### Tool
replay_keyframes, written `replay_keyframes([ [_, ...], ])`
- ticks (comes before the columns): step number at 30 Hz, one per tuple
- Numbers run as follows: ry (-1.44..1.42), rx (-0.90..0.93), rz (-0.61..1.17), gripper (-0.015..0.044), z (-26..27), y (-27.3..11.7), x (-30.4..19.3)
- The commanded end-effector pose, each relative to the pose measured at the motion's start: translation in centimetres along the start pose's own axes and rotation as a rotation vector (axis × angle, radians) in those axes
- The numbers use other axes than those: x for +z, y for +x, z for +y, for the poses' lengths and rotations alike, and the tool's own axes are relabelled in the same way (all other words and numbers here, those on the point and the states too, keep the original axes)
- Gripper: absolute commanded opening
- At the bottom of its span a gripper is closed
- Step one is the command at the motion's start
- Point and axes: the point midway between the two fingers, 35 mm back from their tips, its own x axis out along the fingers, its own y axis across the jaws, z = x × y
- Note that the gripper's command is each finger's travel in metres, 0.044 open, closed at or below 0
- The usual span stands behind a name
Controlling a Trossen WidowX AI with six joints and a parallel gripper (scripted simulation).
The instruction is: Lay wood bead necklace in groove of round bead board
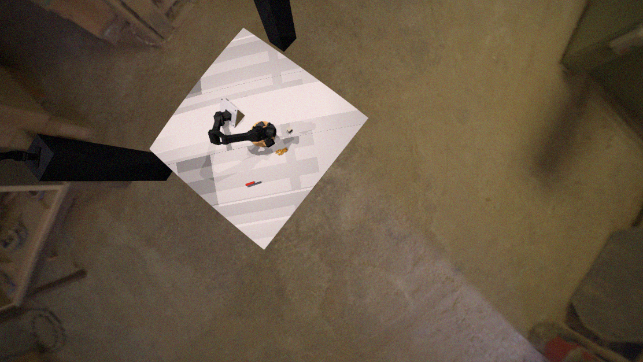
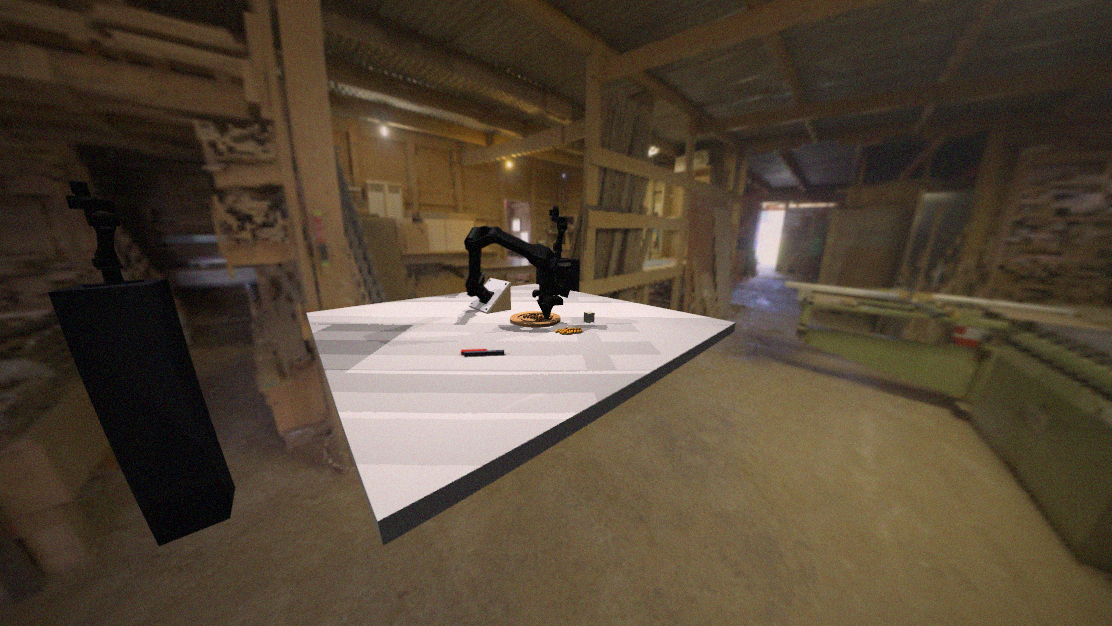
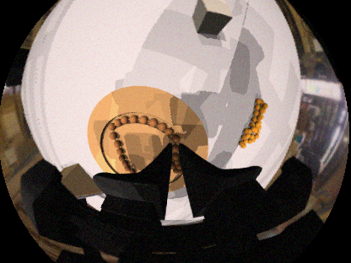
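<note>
The round bead board (image 1: 257, 143) (image 2: 524, 319) (image 3: 139, 94) lies flat on the table, with a thin dark ring groove. The brown wood bead necklace (image 3: 143, 120) lies on it as an uneven loop. Its upper beads run close to the groove, and its left side runs inside the ring, away from the groove. Its lower part is hidden behind the fingers. My gripper (image 2: 547, 313) (image 3: 175, 147) points down, low over the board, its fingertips nearly together on beads at the necklace's right side. It is shut on the necklace. In the top view the arm covers the fingertips.
An orange bead bundle (image 1: 281, 151) (image 2: 568, 331) (image 3: 255, 126) lies beside the board. A small cube (image 1: 289, 130) (image 2: 589, 317) (image 3: 213, 14) stands beyond it. A slanted block (image 1: 239, 117) (image 2: 491, 296) stands by the arm's base. A red and black pen-like object (image 1: 250, 184) (image 2: 474, 353) lies farther off.
</note>
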Motion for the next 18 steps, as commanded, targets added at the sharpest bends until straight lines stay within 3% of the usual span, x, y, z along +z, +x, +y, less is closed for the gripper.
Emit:
replay_keyframes([
  [1, 0.000, 0.000, 0.000, 0.0000, 0.00, -0.03, 0.01],
  [18, -0.002, -0.004, 0.004, 0.0000, -0.81, -0.76, 0.07],
])
